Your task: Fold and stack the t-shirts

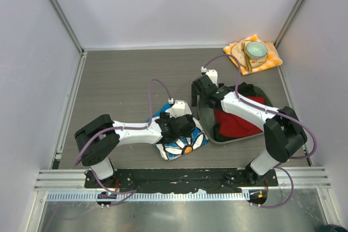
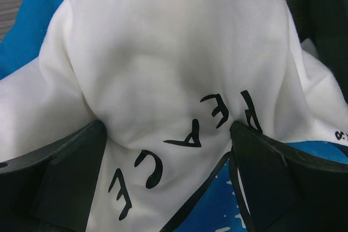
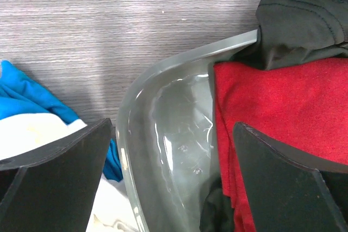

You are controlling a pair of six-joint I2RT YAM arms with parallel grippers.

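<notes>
The white daisy-print t-shirt (image 1: 184,145) lies crumpled on the table left of centre, with blue cloth showing at its edges. My left gripper (image 1: 182,126) is open and down on it. In the left wrist view its jaws stand wide apart (image 2: 168,129) with white cloth (image 2: 163,52) reading "PEACE" bulging between them. The red t-shirt (image 1: 234,123) lies in a grey plastic basin (image 1: 204,119). My right gripper (image 1: 199,93) is open over the basin's left rim (image 3: 128,129). Nothing is held between its jaws (image 3: 173,126). The red shirt (image 3: 272,101) lies by its right finger.
A black cloth (image 1: 247,89) lies in the basin beside and under the red shirt, and it also shows in the right wrist view (image 3: 299,14). An orange-yellow checked cloth (image 1: 273,61) with a green bowl (image 1: 256,51) sits at the back right corner. White walls enclose the table.
</notes>
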